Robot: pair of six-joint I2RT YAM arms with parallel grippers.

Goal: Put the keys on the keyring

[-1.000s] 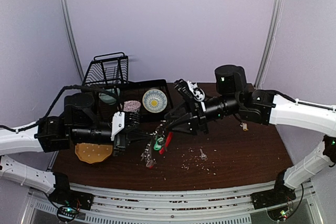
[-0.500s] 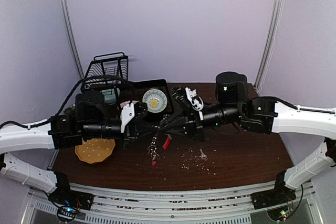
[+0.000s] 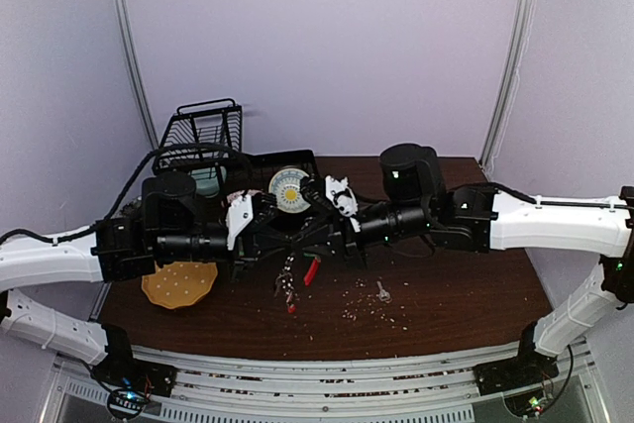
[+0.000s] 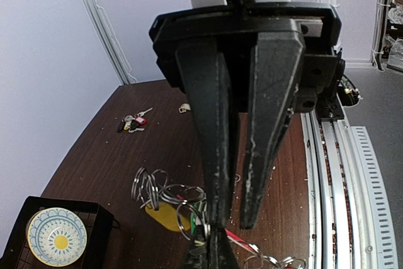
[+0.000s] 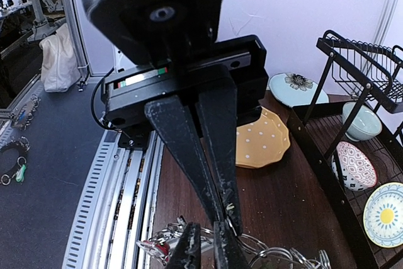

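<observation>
Your left gripper (image 5: 221, 216) is pinched fully closed on the keyring (image 3: 289, 279), carrying the bunch of rings above the middle of the table (image 3: 466, 294) so that it dangles free, with the red clip (image 3: 311, 271) and a yellow tag (image 4: 165, 217) hanging from it. Holding it aloft likely keeps the rings apart and within reach of the other arm. Your right gripper (image 4: 232, 222) points straight at the left one, its tips right at the rings. Its jaws have narrowed to a slim gap, and you cannot tell whether they already nip a ring. The loose keys (image 4: 132, 121) lie well apart from the bunch on the far right of the table, and a single key (image 3: 382, 292) rests nearer, among crumbs, so none looks threaded yet. Compared with a second ago, your right arm has swung left toward the centre and its claw has closed from much wider. Your left arm has moved right and back, bringing the bunch up to meet it.
</observation>
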